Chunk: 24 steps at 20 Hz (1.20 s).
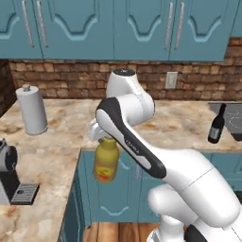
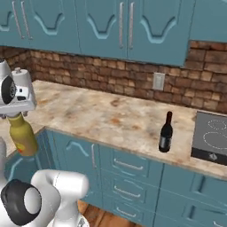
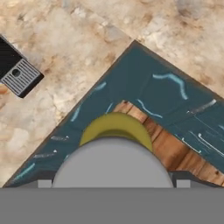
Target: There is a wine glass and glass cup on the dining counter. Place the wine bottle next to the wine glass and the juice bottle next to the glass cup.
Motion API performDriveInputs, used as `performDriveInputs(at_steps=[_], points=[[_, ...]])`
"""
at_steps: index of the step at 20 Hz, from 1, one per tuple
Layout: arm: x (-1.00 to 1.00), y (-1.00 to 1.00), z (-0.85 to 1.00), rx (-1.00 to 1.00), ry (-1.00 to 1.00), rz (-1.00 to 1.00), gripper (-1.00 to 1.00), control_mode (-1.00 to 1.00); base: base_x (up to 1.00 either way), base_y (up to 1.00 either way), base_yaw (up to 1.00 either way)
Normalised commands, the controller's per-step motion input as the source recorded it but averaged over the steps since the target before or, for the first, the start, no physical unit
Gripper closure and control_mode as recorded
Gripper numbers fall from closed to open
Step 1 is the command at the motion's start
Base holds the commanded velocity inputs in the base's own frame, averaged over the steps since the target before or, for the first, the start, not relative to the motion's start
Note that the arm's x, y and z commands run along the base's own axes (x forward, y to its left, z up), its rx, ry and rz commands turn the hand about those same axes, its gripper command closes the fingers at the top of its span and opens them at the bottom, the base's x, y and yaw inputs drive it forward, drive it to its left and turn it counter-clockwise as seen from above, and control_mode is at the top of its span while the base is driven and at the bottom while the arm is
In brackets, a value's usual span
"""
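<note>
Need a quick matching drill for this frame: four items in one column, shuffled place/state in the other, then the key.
Items:
1. juice bottle
2. wine bottle
3. paper towel roll
4. coffee machine

Places/states:
A. stands on the counter beside the black cooktop
B. hangs by its cap from the gripper, off the counter, in front of the teal cabinets
C. upright near the brick wall, at the far left of the counter
D. at the counter's near left edge, grey drip tray in front

Pairs: 1-B, 2-A, 3-C, 4-D
</note>
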Motion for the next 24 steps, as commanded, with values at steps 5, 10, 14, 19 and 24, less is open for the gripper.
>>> performDriveInputs(at_steps=[5,10,14,19,24], points=[[0.00,0.00,0.00,0.00,0.00,0.00,1.00,1.00,-0.27,0.00,0.79],[0.00,0.00,0.00,0.00,0.00,0.00,1.00,1.00,-0.25,0.00,0.95],[0.00,0.00,0.00,0.00,0.00,0.00,1.00,1.00,-0.18,0.00,1.00],[0.00,0.00,0.00,0.00,0.00,0.00,1.00,1.00,-0.12,0.00,1.00],[0.00,0.00,0.00,0.00,0.00,0.00,1.00,1.00,-0.07,0.00,1.00]])
